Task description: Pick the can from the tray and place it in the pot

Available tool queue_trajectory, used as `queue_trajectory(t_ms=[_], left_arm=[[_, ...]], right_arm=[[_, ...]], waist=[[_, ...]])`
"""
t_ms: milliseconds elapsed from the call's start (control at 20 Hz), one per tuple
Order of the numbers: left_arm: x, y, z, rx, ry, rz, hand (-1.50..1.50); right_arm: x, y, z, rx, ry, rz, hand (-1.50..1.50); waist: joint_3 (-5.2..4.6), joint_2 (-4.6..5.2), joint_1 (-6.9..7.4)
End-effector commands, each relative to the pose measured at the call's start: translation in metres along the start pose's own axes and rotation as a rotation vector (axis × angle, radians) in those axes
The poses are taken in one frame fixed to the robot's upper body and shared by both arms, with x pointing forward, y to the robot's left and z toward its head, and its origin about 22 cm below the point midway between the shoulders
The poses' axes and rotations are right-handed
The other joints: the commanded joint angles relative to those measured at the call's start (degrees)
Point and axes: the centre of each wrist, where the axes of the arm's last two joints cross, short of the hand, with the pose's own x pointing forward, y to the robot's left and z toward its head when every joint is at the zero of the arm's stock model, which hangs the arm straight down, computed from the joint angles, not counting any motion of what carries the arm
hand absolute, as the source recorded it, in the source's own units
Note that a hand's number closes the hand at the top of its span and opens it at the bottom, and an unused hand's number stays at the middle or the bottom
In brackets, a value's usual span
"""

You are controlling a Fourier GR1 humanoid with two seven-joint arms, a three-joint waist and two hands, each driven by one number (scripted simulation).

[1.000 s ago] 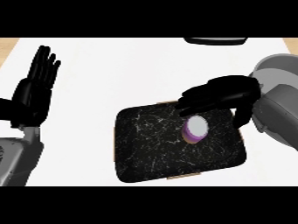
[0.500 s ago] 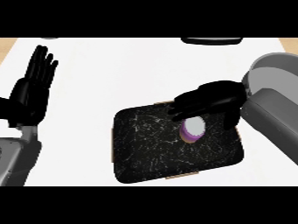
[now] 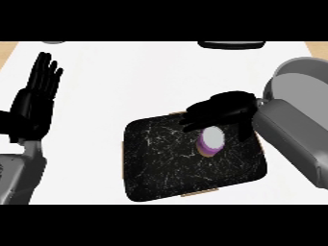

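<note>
A purple can (image 3: pixel 211 141) with a white top lies on the black marbled tray (image 3: pixel 166 163) in the middle of the counter. My right hand (image 3: pixel 221 111) hangs over the can's far side, fingers bent down to the can's left and thumb to its right. It is open, and I see no closed hold. The pot (image 3: pixel 230 44) is the large round grey vessel at the right, partly behind my right forearm. My left hand (image 3: pixel 35 103) rests open at the left, fingers up, well away from the tray.
My right grey forearm (image 3: pixel 305 129) crosses the right side and covers the tray's right corner. A small grey object (image 3: pixel 53 42) peeks in at the far left edge. White counter (image 3: pixel 138 77) lies between the tray and a dark rim at the far edge.
My right hand has moved left and down, closing in over the can. The can and tray have stayed put. The left hand has barely shifted.
</note>
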Motion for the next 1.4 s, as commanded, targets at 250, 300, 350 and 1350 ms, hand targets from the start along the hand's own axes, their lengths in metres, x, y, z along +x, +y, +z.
queue_trajectory(t_ms=[250, 300, 350, 1350], left_arm=[[0.001, 0.009, 0.0, -0.014, -0.007, 0.01, 0.0], [0.007, -0.015, -0.008, -0.004, 0.007, 0.002, 0.0], [-0.003, -0.008, -0.006, 0.011, 0.013, 0.001, 0.0], [0.002, 0.015, 0.015, 0.011, 0.013, -0.004, 0.0]], right_arm=[[0.0, 0.035, -0.052, 0.019, -0.121, -0.045, -1.5], [0.0, 0.035, -0.05, 0.027, -0.134, -0.024, -1.5], [0.004, 0.032, -0.042, 0.042, -0.129, -0.039, -1.5], [0.018, 0.057, -0.043, -0.084, -0.274, 0.11, 1.5]], waist=[[0.01, 0.04, 0.08], [0.03, 0.0, -0.27], [0.0, -0.14, -0.66], [0.02, -0.15, -0.27]])
